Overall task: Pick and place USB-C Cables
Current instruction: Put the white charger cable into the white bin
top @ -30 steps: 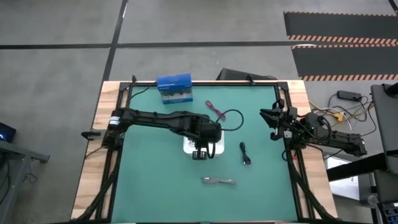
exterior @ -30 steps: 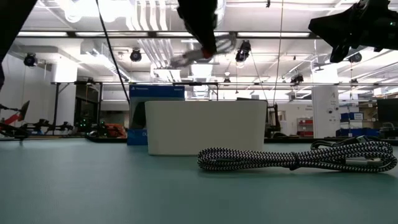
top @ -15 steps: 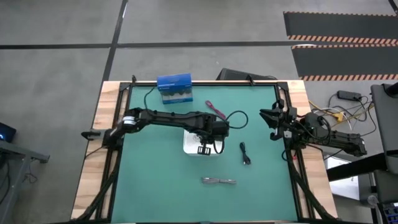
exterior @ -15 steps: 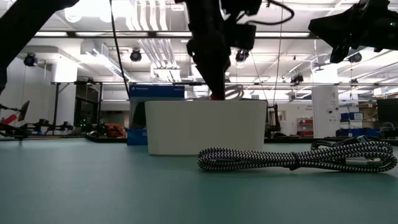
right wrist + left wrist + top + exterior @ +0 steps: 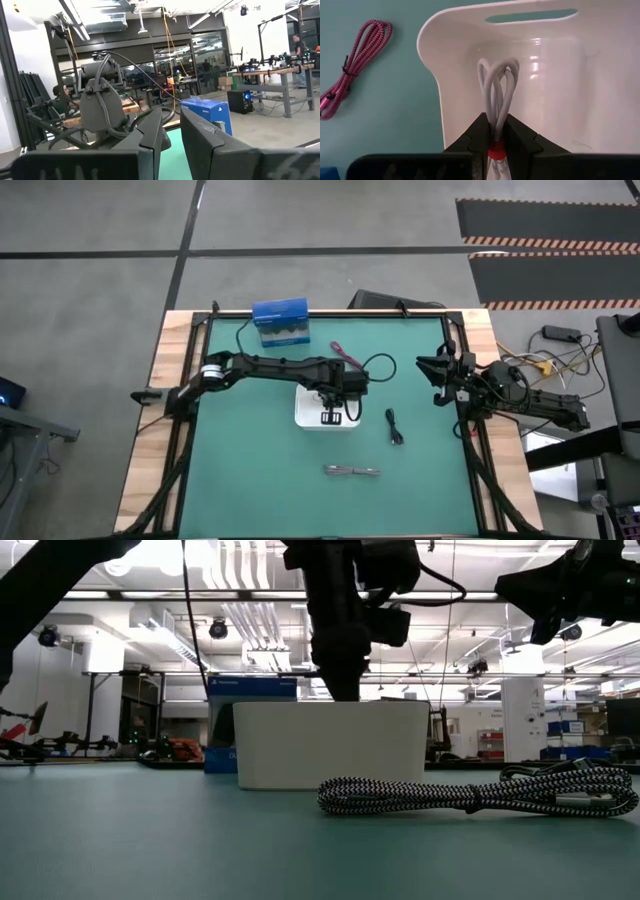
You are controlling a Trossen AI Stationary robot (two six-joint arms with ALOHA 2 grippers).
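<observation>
My left gripper [image 5: 331,420] reaches down into the white tray [image 5: 304,416], shut on the white cable bundle [image 5: 498,82]. In the low view the arm [image 5: 338,650] dips behind the tray wall [image 5: 330,745], which hides the fingertips and the cable. The magenta cable [image 5: 345,357] lies on the mat beyond the tray and also shows in the left wrist view [image 5: 350,65]. The black cable [image 5: 395,428] lies right of the tray. The grey-silver cable [image 5: 352,471] lies nearer [image 5: 480,795]. My right gripper [image 5: 428,378] waits open, raised, at the table's right edge. My left gripper pinches the white cable bundle between its two fingers, next to a red band [image 5: 494,148] around the middle of the bundle. The fingers come from above, pointing down into the tray. The looped end [image 5: 499,67] sticks out past the fingertips; whether it touches the tray floor cannot be told.
A blue box [image 5: 280,322] stands near the far edge, behind the tray in the low view [image 5: 250,690]. The tray wall has a handle slot [image 5: 532,16]. Bare green mat lies left of the tray and along the near edge.
My left gripper has come down from above the tray into it, shifting slightly toward the far edge. The white cable, first held high above the rim, has sunk behind the tray wall. My right arm has kept still.
</observation>
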